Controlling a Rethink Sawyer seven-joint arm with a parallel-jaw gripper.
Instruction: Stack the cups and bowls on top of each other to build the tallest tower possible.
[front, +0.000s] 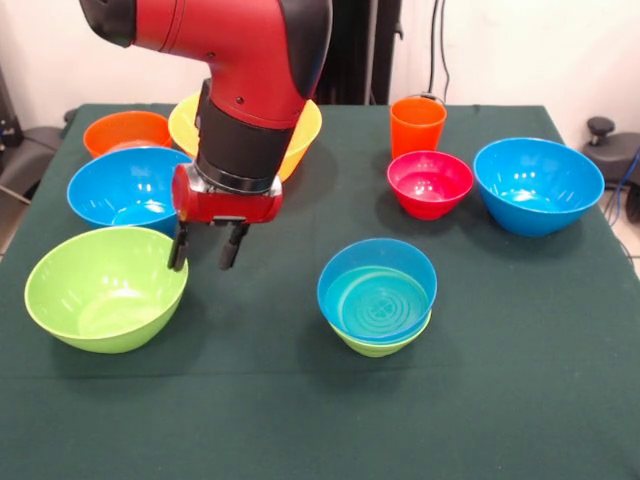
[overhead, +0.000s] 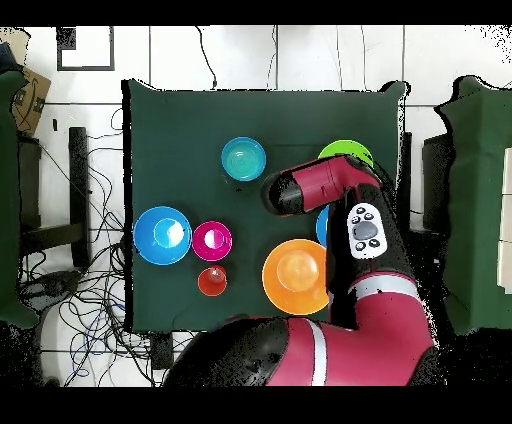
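My gripper (front: 207, 247) is open and empty. It hangs just above the right rim of the large lime green bowl (front: 105, 288), near the table's front left. The tower (front: 377, 295) stands front of centre: a blue bowl sitting in a yellow-green piece (front: 380, 346). It shows in the overhead view (overhead: 244, 159) too. An orange cup (front: 417, 125) stands upright at the back, and the red-pink bowl (front: 429, 183) is in front of it. I see no separate yellow-green cup.
A blue bowl (front: 125, 188) sits just behind the gripper, an orange bowl (front: 127, 131) behind that. The big yellow bowl (front: 300, 140) is partly hidden by the arm. Another blue bowl (front: 538, 185) is at the right. In the overhead view the arm (overhead: 330, 185) covers part of the lime bowl (overhead: 346, 153).
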